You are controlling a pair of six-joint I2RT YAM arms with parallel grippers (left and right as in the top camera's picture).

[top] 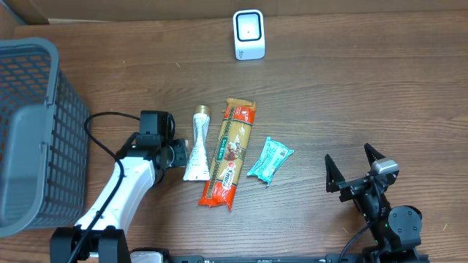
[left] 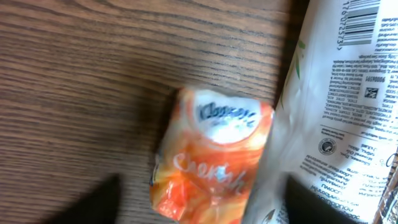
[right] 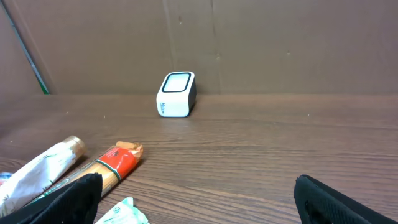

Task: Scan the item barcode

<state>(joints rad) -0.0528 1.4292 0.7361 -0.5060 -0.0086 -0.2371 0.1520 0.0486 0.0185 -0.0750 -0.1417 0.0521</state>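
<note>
**Overhead and both wrist views, scanning task.** I am hovering the left gripper (top: 178, 154) low over the near-left part of the table (top: 351, 88). Its wrist view is showing an orange packet (left: 214, 158) lying flat on the wood directly beneath it. The two dark fingers (left: 93, 202) are standing apart with bare wood on the packet's left and a white pouch on its right, so this hand is released and grasping nothing. The packet's long axis is running straight away from the wrist, across the line between the fingers, so they would be closing on its short width. Its right edge is meeting the white pouch (top: 197, 150), and I cannot tell whether they are touching or overlapping. The pouch is showing a barcode (left: 359, 22), while the packet is showing none, so I am judging its code to be underneath. The scanner (top: 248, 34) is standing at the far edge, forward and to the right of this hand. The right gripper (top: 356, 174) is waiting wide open and empty, well apart, so the left arm is much the nearer.
</note>
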